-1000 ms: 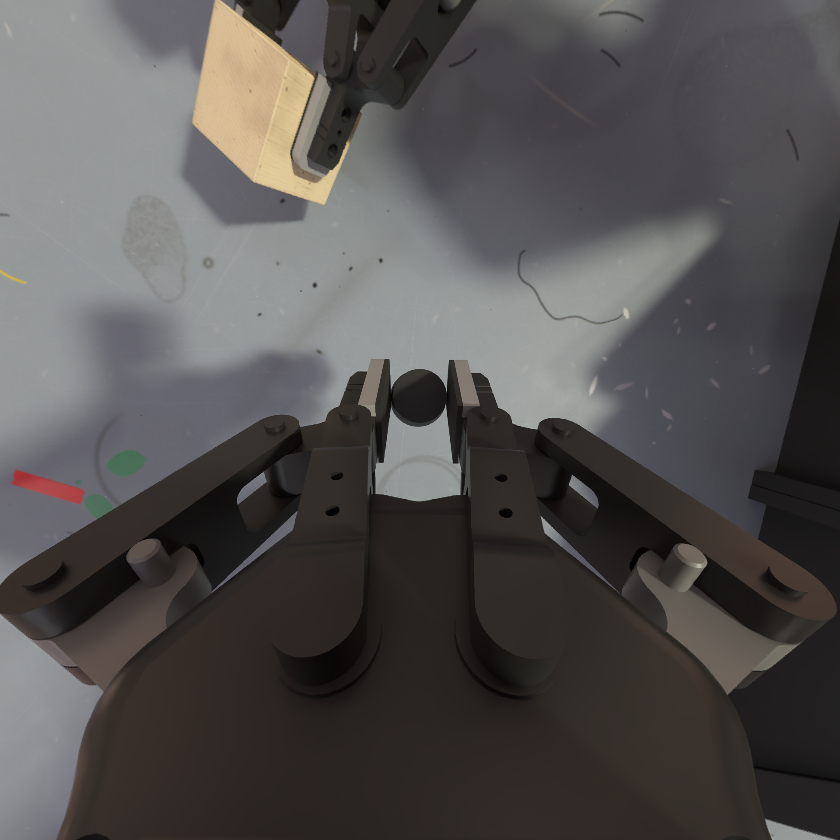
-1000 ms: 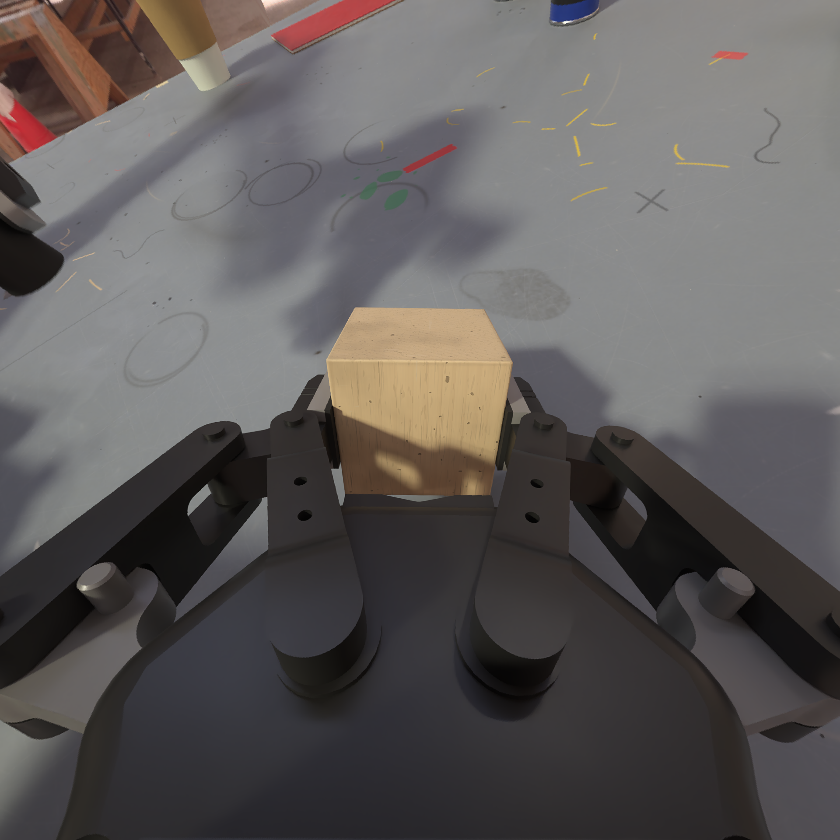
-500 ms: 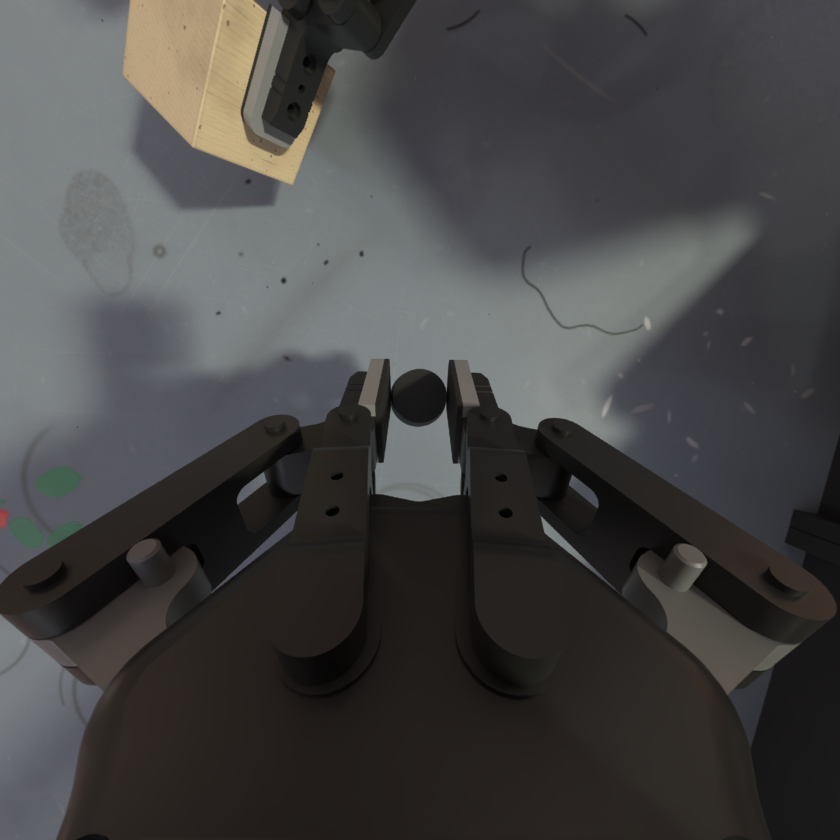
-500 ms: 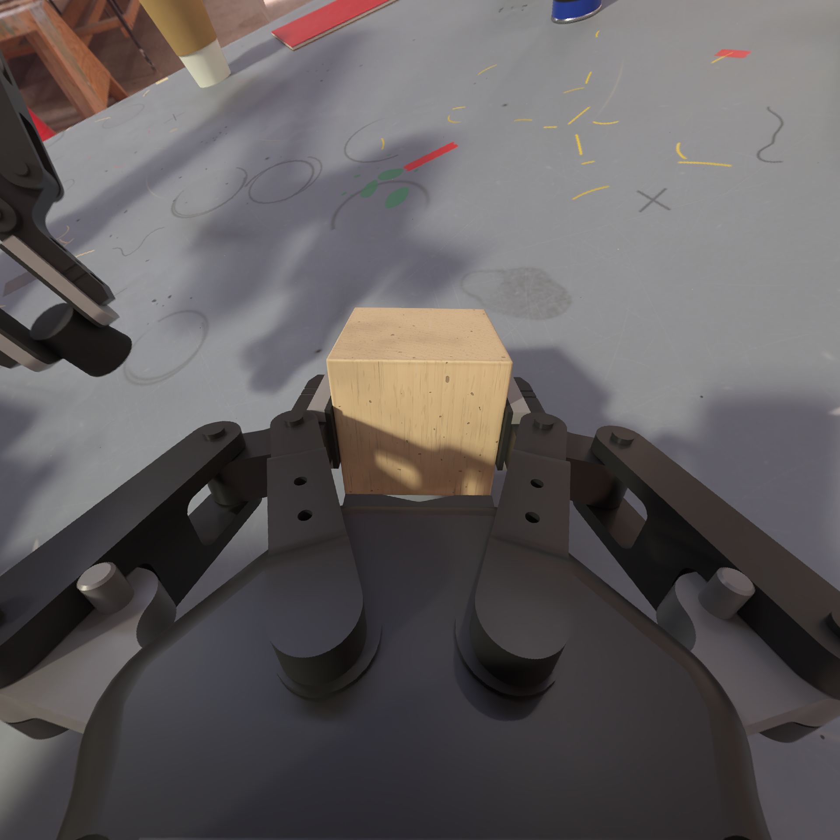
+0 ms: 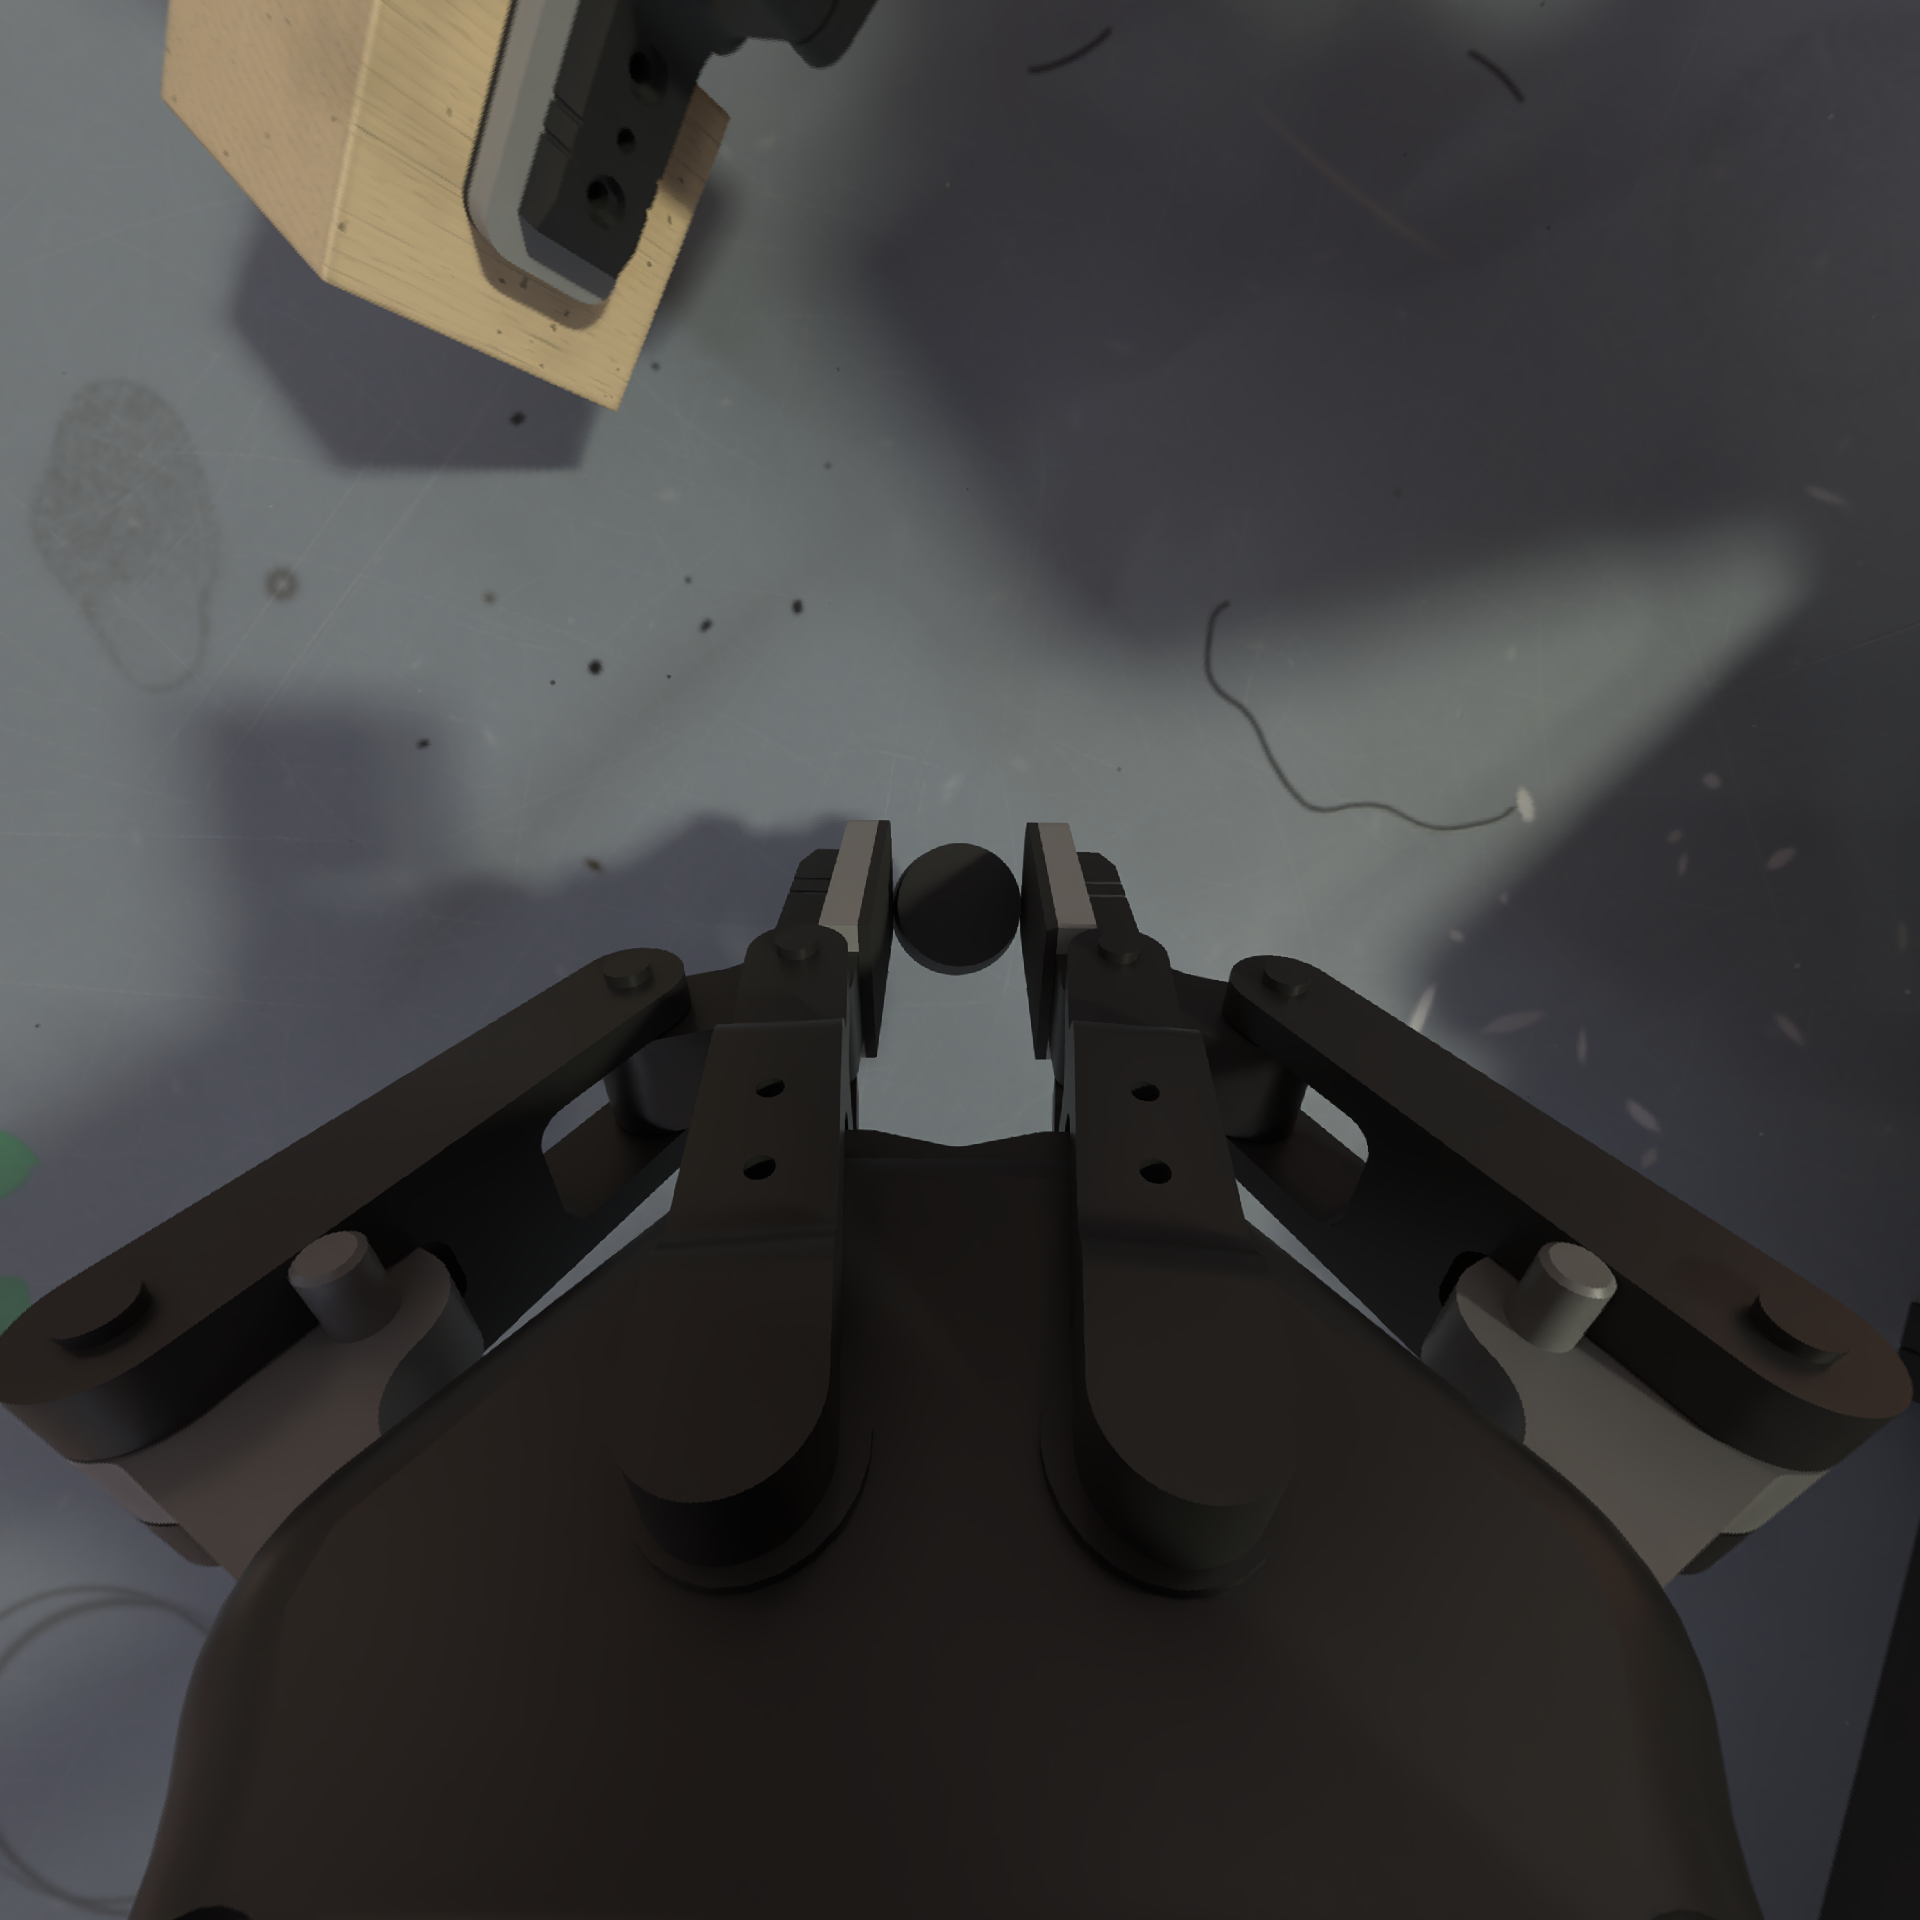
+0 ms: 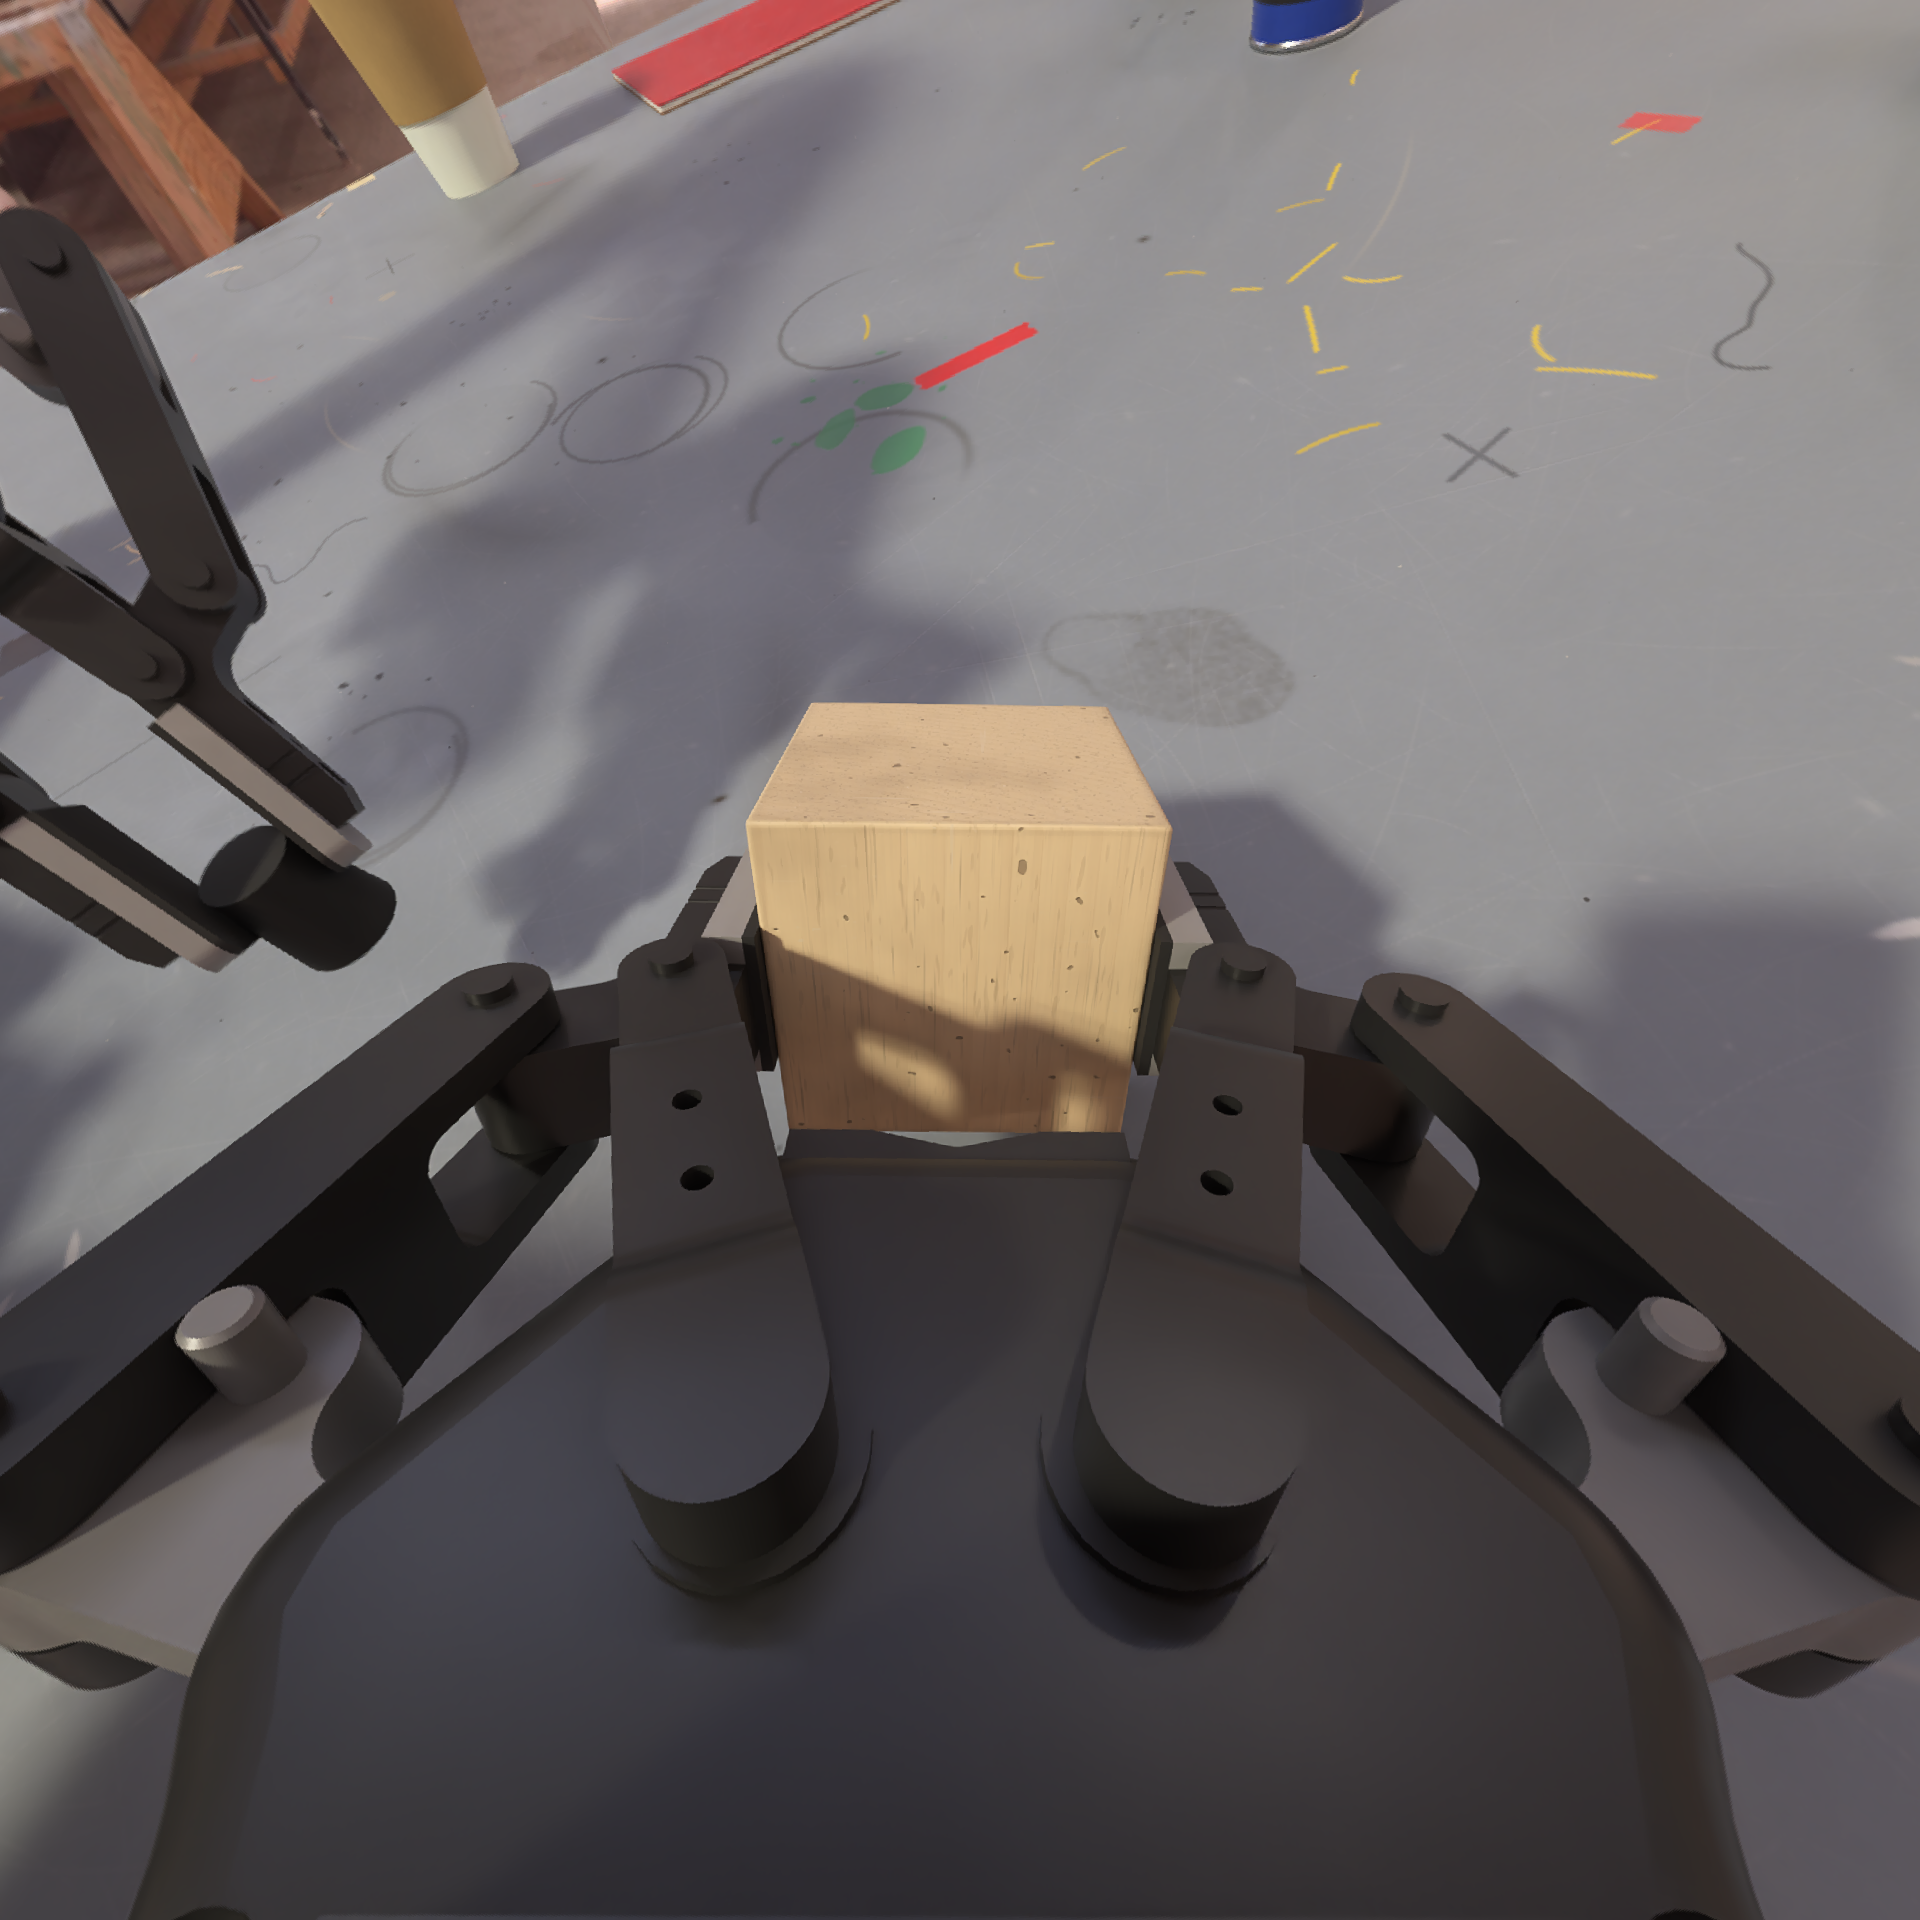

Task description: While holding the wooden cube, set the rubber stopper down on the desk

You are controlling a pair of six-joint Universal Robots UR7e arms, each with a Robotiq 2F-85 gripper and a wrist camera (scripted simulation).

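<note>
My left gripper (image 5: 957, 906) is shut on the black rubber stopper (image 5: 956, 908), whose round end faces the camera, above the grey desk (image 5: 727, 727). In the right wrist view the left gripper (image 6: 260, 883) comes in from the left with the stopper (image 6: 301, 904) close over the desk. My right gripper (image 6: 958, 914) is shut on the light wooden cube (image 6: 956, 914) and holds it above the desk. The cube (image 5: 395, 177) also shows at the top left of the left wrist view, clamped by a right finger (image 5: 577, 156), its shadow on the desk below.
The desk (image 6: 1455, 727) bears scribbles, circles, green spots, a red strip (image 6: 971, 355) and a grey smudge (image 6: 1169, 665). Far back stand a tan-and-cream cone (image 6: 436, 94), a red board (image 6: 748, 47) and a blue can (image 6: 1304, 21). A dark edge (image 5: 1881, 1610) runs at the right.
My left gripper with the stopper has moved toward the cube and lower over the desk, coming well into the right wrist view. The right gripper and cube have stayed still.
</note>
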